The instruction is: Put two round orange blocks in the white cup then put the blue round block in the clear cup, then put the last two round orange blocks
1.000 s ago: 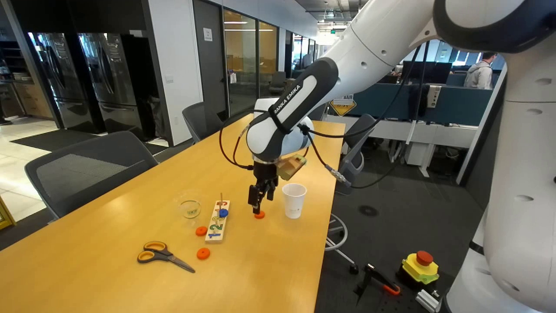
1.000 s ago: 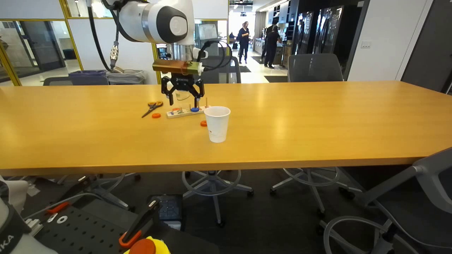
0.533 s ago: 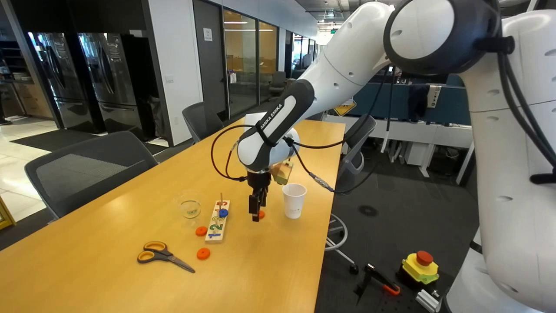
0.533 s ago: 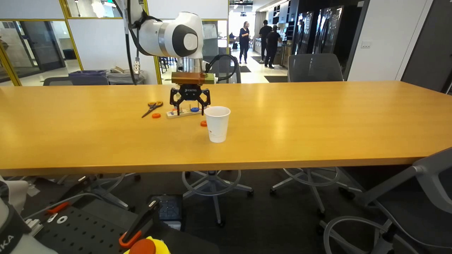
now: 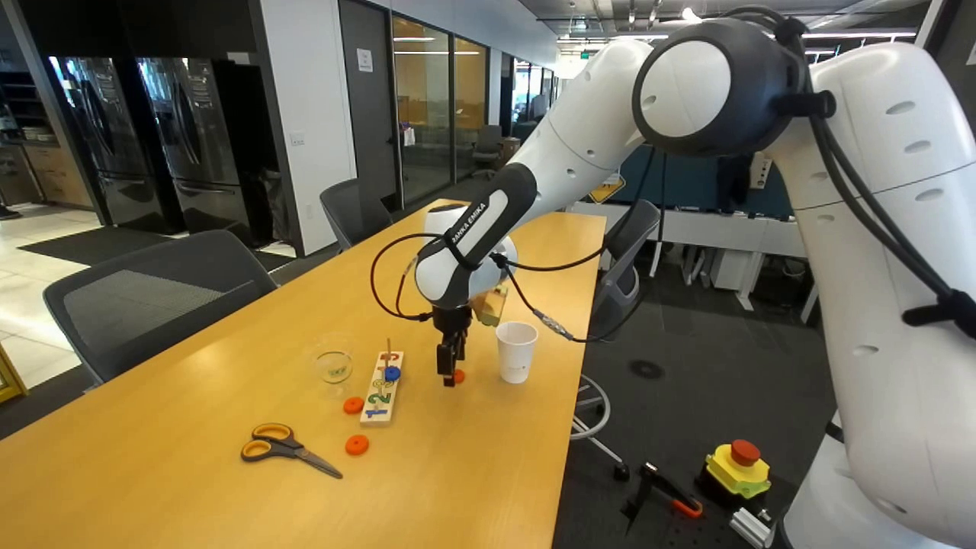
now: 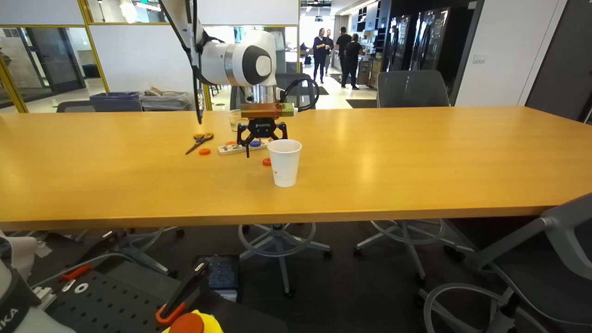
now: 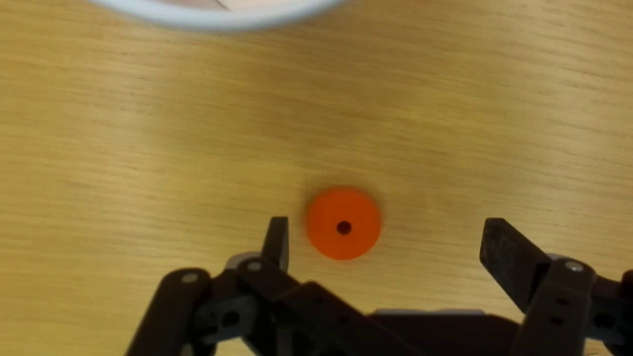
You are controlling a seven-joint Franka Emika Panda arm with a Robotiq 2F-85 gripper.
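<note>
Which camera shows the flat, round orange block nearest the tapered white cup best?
The wrist view: the flat, round orange block shows large and whole from above, even its central hole. In both exterior views it looks small and partly hidden, by the black gripper or the tapered white cup.

A long table [image 5: 191, 442] stood with dark chairs [image 5: 164, 293] along both sides. Beyond it came two steel fridges [image 5: 202, 133], then a white wall [image 5: 309, 114], a grey door [image 5: 368, 114] and tall panes [image 5: 425, 91]. Pale tiles [image 5: 19, 297] gleamed near the fridges; elsewhere the floor [image 5: 671, 412] was dark. Farther off stood a blue partition [image 5: 698, 184]. Strip lights [image 5: 862, 34] glowed overhead.
</note>
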